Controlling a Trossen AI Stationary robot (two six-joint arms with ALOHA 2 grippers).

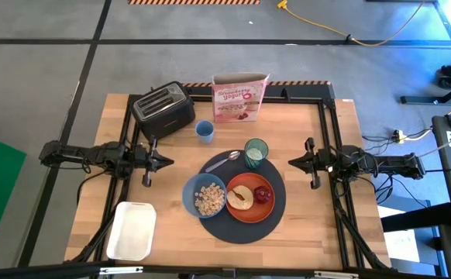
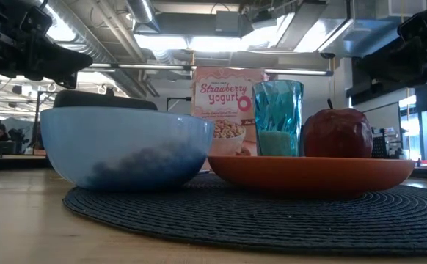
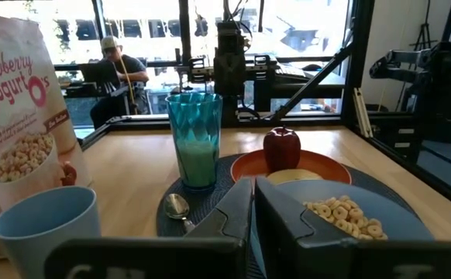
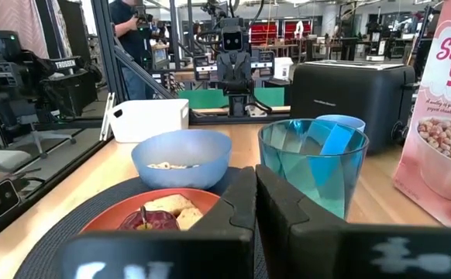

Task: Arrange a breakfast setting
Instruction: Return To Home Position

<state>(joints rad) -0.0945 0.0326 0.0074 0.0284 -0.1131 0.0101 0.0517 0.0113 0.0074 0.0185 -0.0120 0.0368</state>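
The left hand (image 1: 168,162) and right hand (image 1: 290,163) hung clenched and empty, either side of the mat (image 1: 241,231). The green cup (image 1: 256,153) looked light and slick, best gripped across its rim.

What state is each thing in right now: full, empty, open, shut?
blue bowl: upright, holds cereal.
orange plate: carries toast and red apple.
green cup: upright, partly filled with something pale.
metal spoon: lying flat on the mat.
small blue cup: upright.
white bin: empty.
left pincer: shut, holding nothing.
right pincer: shut, holding nothing.
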